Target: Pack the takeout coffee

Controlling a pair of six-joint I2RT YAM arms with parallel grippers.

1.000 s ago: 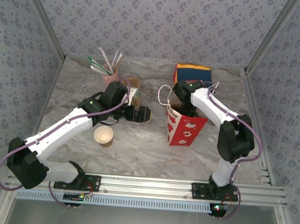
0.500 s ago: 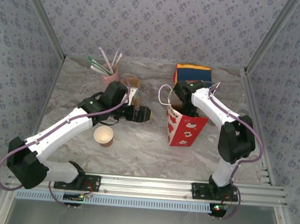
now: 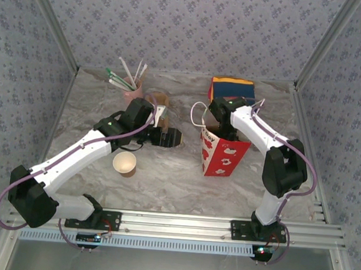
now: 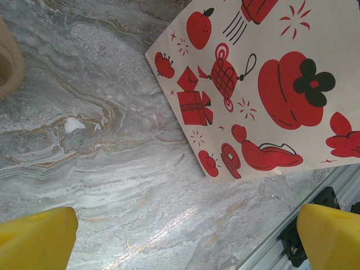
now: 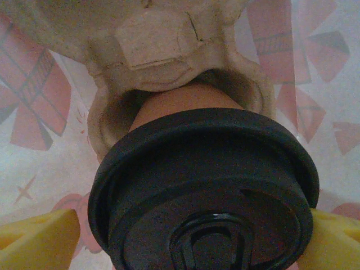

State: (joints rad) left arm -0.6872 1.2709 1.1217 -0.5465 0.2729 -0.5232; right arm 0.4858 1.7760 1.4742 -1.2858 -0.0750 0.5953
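— Takeout coffee [image 5: 180, 107]: where do we see it?
— Seated in a hollow of the pulp tray [image 5: 163, 50], inside the red-printed paper bag [image 3: 224, 154].
— And our right gripper [image 5: 180, 242]?
— Its fingers flank the black lid [image 5: 225, 163], set wide; we cannot tell whether they pinch it.
— Our left gripper [image 4: 180, 242]?
— Spread wide, nothing between, over the marble table [image 4: 112, 169] beside the bag.

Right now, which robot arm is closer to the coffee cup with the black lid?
Right. The right gripper is inside the paper bag, open fingers either side of the coffee cup. The left gripper hangs open over the table, outside the bag.
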